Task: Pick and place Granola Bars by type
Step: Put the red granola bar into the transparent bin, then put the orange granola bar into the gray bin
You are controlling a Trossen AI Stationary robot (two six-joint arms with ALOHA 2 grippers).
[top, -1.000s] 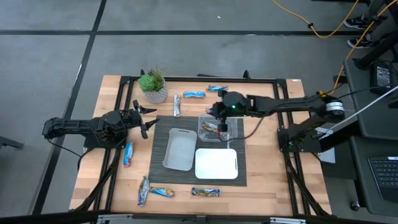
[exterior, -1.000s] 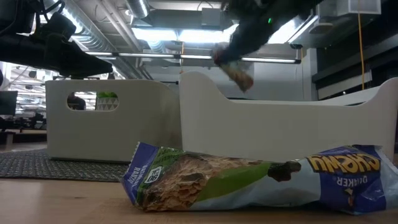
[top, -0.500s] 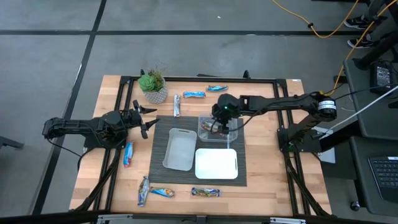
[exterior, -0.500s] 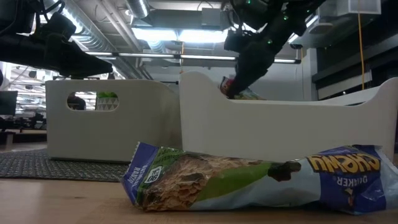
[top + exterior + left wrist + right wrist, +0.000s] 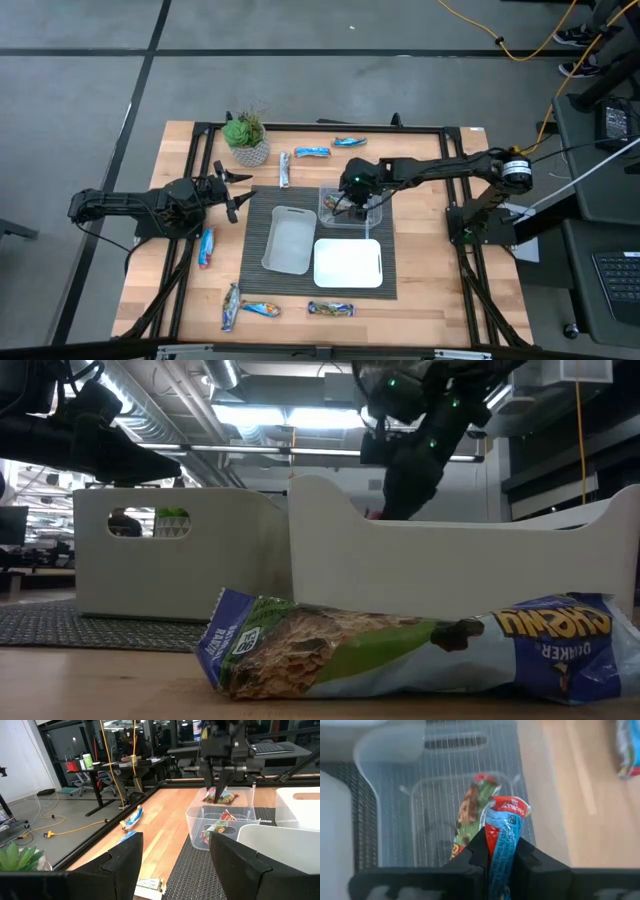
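On the dark grey mat, a clear tray point(image 5: 372, 213) sat directly beneath the right gripper point(image 5: 352, 199). That gripper was clamped on a red-and-blue granola bar point(image 5: 501, 840) above another bar point(image 5: 471, 815) in the tray. The left gripper point(image 5: 232, 190) waited apart, fingers spread.

Moved lower in the frame's centre: right gripper point(image 5: 352, 196), carrying red-and-blue foil-wrapped granola bar point(image 5: 501, 837) down over clear plastic tray point(image 5: 372, 214).
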